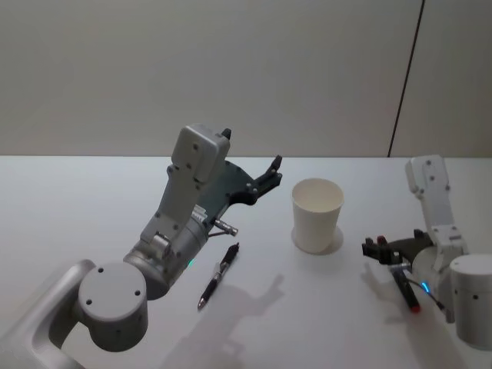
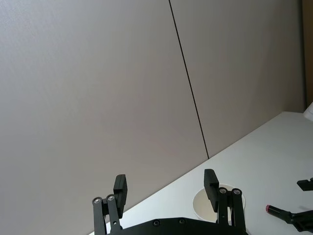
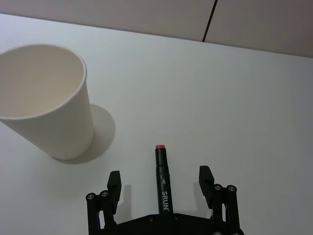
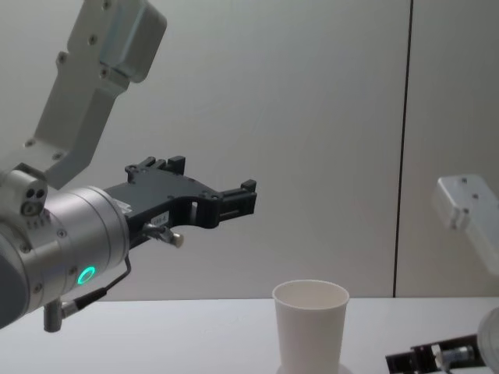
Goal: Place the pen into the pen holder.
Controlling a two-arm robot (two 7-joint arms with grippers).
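The right gripper (image 3: 160,176) is low at the table (image 1: 92,200) with its fingers spread; the marker pen (image 3: 162,169) with a red tip lies flat between them, and neither finger touches it. Near it on the left stands the pen holder (image 1: 316,215), a white paper cup, upright; its inside shows bare white wall. Left of the cup a black pen (image 1: 219,277) lies on the table. Above it the left gripper (image 2: 165,182) hangs in the air, fingers apart.

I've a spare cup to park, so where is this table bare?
Bare: the far-left stretch of table beside the raised left claw, and the strip behind the white cup. Crowded: the pen lies front-left of the cup; the open right claw straddles a marker on its right.
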